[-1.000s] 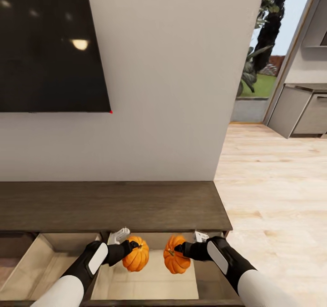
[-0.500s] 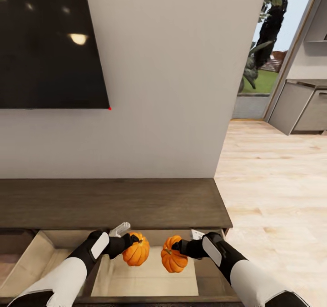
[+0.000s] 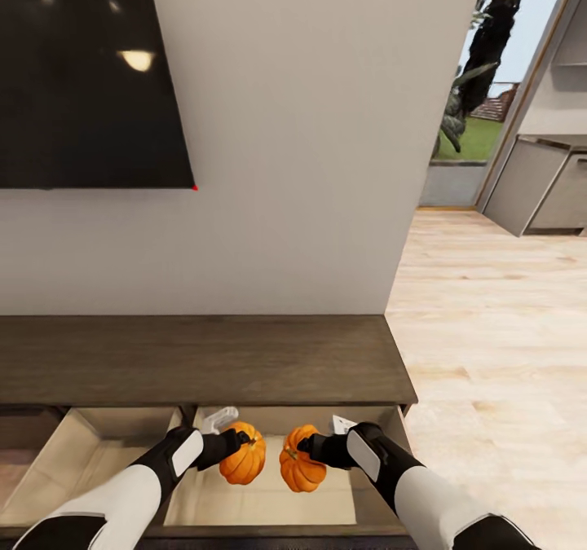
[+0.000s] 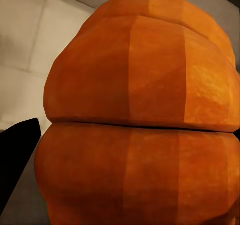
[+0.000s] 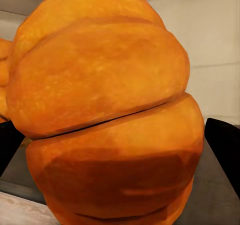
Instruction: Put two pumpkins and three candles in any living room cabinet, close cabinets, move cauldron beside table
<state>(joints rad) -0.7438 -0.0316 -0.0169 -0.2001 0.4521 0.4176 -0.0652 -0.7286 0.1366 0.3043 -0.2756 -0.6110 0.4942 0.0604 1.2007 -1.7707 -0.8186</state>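
Living-room wall, dark screen at 10 o'clock; below it the cabinet (image 3: 204, 358), drawer (image 3: 269, 501) pulled open at 6 o'clock. Left pincer (image 3: 232, 446) clamped on the left pumpkin (image 3: 243, 463); right pincer (image 3: 314, 451) clamped on the right pumpkin (image 3: 300, 468). Since a second ago I've brought both lower and closer together over the drawer: release looks near

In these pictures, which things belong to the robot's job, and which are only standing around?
Job:
left pumpkin, held by left gripper
right pumpkin, held by right gripper
cabinet, open drawer under both pumpkins

Only around:
television
wall
wood floor
kitchen units
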